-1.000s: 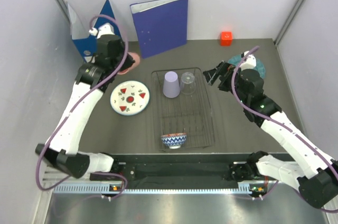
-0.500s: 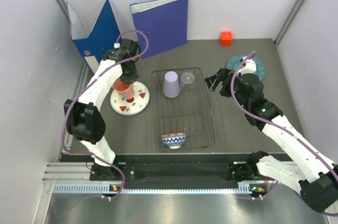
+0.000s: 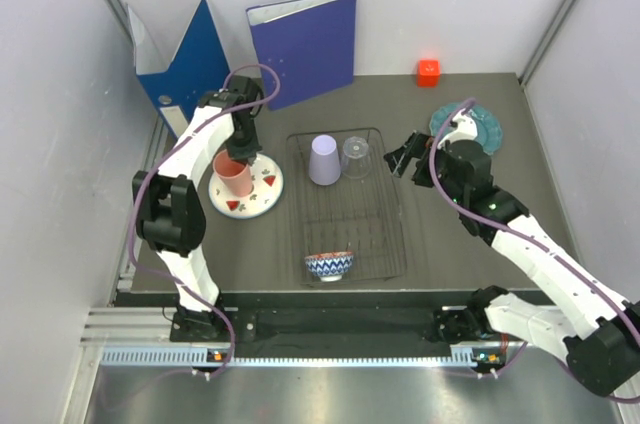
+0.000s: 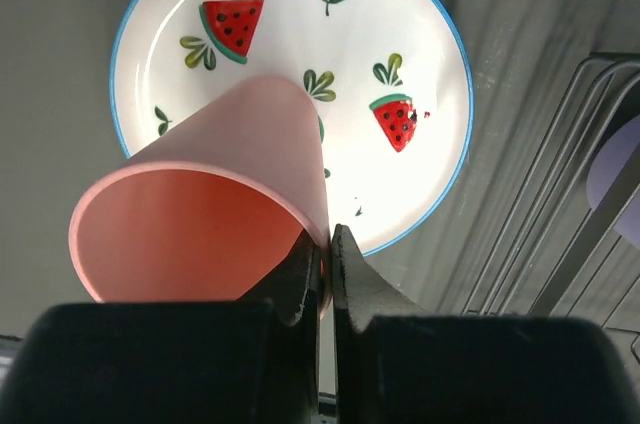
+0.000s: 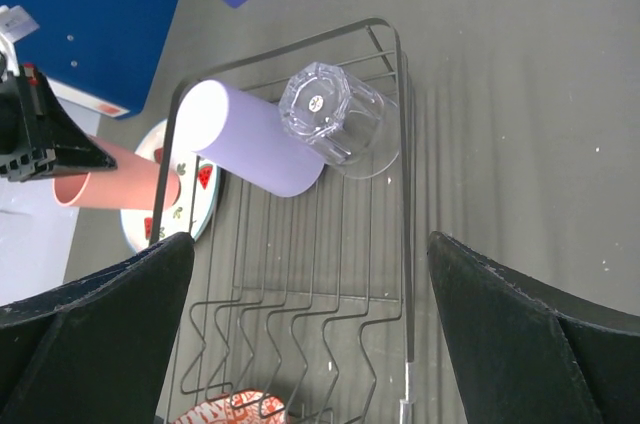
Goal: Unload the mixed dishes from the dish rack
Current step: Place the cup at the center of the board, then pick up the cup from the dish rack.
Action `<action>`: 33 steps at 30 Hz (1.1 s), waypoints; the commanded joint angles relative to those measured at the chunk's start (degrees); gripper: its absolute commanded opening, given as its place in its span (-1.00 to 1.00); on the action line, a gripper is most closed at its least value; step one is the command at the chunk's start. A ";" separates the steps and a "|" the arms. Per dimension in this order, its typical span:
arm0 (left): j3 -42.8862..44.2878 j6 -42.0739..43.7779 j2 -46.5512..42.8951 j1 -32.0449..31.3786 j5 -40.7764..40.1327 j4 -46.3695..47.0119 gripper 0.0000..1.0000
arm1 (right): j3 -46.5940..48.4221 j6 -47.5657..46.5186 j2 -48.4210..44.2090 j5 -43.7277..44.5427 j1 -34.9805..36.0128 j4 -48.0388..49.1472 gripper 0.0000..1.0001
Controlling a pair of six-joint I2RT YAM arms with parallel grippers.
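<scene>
My left gripper [image 3: 241, 156] is shut on the rim of the pink cup [image 3: 233, 177], holding it tilted over the white plate with red wedge marks [image 3: 262, 194]. In the left wrist view the fingers pinch the cup's [image 4: 210, 204] wall at the gripper [image 4: 328, 256], with the plate [image 4: 410, 34] below. The black wire dish rack [image 3: 392, 206] holds the lavender cup [image 3: 324, 159], the clear glass tumbler [image 3: 355, 155] and the patterned bowl [image 3: 329, 265]. My right gripper [image 3: 404, 157] is open and empty beside the rack's far right corner [image 5: 310, 240]. The teal plate [image 3: 487, 125] lies behind the right arm.
Two blue binders [image 3: 305, 44] stand at the back left and middle. A small red cube [image 3: 428, 70] sits at the back right. In the right wrist view the lavender cup [image 5: 250, 139] and tumbler [image 5: 335, 114] lie at the rack's [image 5: 406, 244] far end.
My left arm has carried the pink cup from the back left of the table to over the white plate. My right gripper has stayed beside the rack.
</scene>
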 commanded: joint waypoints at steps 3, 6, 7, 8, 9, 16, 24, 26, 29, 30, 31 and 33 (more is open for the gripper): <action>3.10 1.08 -0.61 0.27 1.36 -0.84 -0.79 | 0.48 -0.30 0.92 -0.84 0.72 2.57 1.00; 6.43 0.91 -1.49 0.27 1.63 -1.19 -0.41 | 0.66 -0.30 1.54 -1.10 0.89 2.92 0.99; 7.49 1.00 -1.67 0.27 1.71 -1.36 -0.34 | 0.74 -0.22 1.88 -1.01 1.06 3.01 0.99; 8.63 0.91 -1.85 0.19 1.54 -1.63 -0.14 | 1.01 -0.30 2.06 -1.01 1.07 2.84 0.99; 10.99 0.91 -2.37 0.27 1.45 -2.15 -0.10 | 1.01 -0.30 1.98 -1.01 1.15 2.92 1.00; 17.60 -0.40 -6.58 0.01 2.41 -1.55 0.21 | 1.27 -0.48 1.10 -0.05 1.42 2.66 0.99; -6.44 -0.33 -21.36 -13.33 3.92 28.77 0.98 | 0.92 -3.99 -2.77 4.87 1.51 1.00 0.99; -7.09 1.78 -18.83 -17.38 3.13 29.75 0.98 | 1.79 -4.61 -2.77 5.66 1.42 -1.55 0.99; -4.82 1.88 -11.28 -21.43 -2.73 28.70 0.98 | 1.71 -4.96 -3.91 6.89 1.42 -3.40 0.99; -4.28 1.70 -9.95 -22.48 -3.90 28.52 0.98 | 1.71 -5.05 -4.78 7.24 1.51 -3.75 0.99; -3.84 1.88 -8.89 -22.66 -4.17 28.52 0.98 | 1.62 -5.14 -5.14 7.68 1.42 -4.37 0.99; -4.45 1.79 -7.04 -22.66 -4.26 30.34 0.98 | 1.36 -5.40 -6.02 8.39 1.42 -4.90 0.99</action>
